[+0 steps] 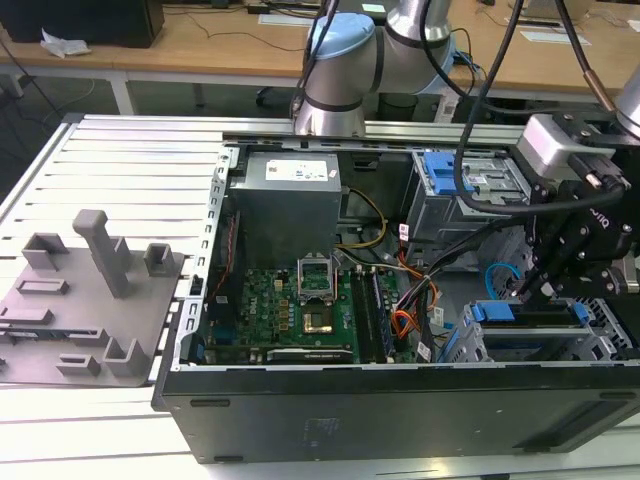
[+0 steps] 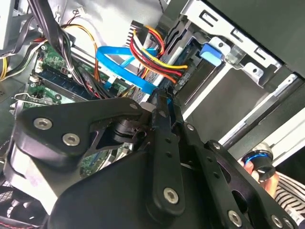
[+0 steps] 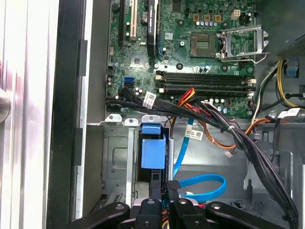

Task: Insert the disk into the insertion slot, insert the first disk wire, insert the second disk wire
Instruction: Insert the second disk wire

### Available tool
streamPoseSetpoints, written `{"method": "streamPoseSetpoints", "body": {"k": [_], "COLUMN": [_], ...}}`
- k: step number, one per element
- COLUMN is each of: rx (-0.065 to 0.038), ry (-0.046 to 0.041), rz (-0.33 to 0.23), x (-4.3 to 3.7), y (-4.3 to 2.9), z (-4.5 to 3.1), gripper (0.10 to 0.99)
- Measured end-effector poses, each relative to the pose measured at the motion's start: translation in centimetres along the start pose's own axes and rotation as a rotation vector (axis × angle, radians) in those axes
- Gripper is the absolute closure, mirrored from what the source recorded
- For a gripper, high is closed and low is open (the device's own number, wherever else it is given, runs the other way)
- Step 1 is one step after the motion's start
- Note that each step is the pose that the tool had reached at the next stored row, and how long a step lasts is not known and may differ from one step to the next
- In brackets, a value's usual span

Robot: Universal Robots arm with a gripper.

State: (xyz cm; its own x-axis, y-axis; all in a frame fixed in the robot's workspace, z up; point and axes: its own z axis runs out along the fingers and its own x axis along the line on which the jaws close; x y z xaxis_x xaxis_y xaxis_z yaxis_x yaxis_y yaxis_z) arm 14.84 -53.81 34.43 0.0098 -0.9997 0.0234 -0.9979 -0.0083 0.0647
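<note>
The disk lies in the insertion slot at the case's corner on the exterior view's right, its blue carrier tab showing in both wrist views. My gripper hangs just above the disk's connector edge. The first disk wire, a red, orange and yellow bundle, runs down to that edge beside the fingertips. The second disk wire, a light-blue looped cable, ends right at my gripper, whose jaws stand close together on its dark plug.
The motherboard and power supply fill the case's left half in the exterior view. A taller grey cage with a blue latch stands behind the slot. A thick black cable bundle crosses beside the bay. A grey fixture plate lies outside the case.
</note>
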Motion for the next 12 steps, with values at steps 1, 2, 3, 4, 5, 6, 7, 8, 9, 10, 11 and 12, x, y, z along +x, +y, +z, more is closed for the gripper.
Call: {"method": "streamPoseSetpoints", "body": {"k": [1, 2, 3, 4, 5, 6, 7, 8, 9, 10, 11, 12], "rx": [-0.001, -0.001, -0.001, -0.001, -0.001, -0.001, -0.001, -0.001, -0.001, -0.001, -0.001, -0.001], "ry": [0.0003, 0.0005, 0.0002, 0.0002, 0.0001, 0.0, -0.0001, -0.0001, 0.0004, 0.0006, 0.0003, -0.0001], "rz": [0.0, 0.0, 0.0, 0.0, 0.0, 0.0, 0.0, 0.0, 0.0, 0.0, 0.0, 0.0], "x": [0.01, 0.02, 0.08, 0.19, 0.29, 0.38, 0.44, 0.47, 0.49, 0.49, 0.49, 0.49], "y": [-0.13, -0.17, -0.19, -0.21, -0.21, -0.22, -0.22, -0.22, -0.22, -0.23, -0.23, -0.23], "z": [0.08, 0.17, 0.27, 0.32, 0.37, 0.43, 0.5, 0.55, 0.67, 0.74, 0.76, 0.79], "gripper": [0.925, 0.925, 0.925, 0.925, 0.925, 0.925, 0.925, 0.925, 0.925, 0.925, 0.925, 0.925]}}
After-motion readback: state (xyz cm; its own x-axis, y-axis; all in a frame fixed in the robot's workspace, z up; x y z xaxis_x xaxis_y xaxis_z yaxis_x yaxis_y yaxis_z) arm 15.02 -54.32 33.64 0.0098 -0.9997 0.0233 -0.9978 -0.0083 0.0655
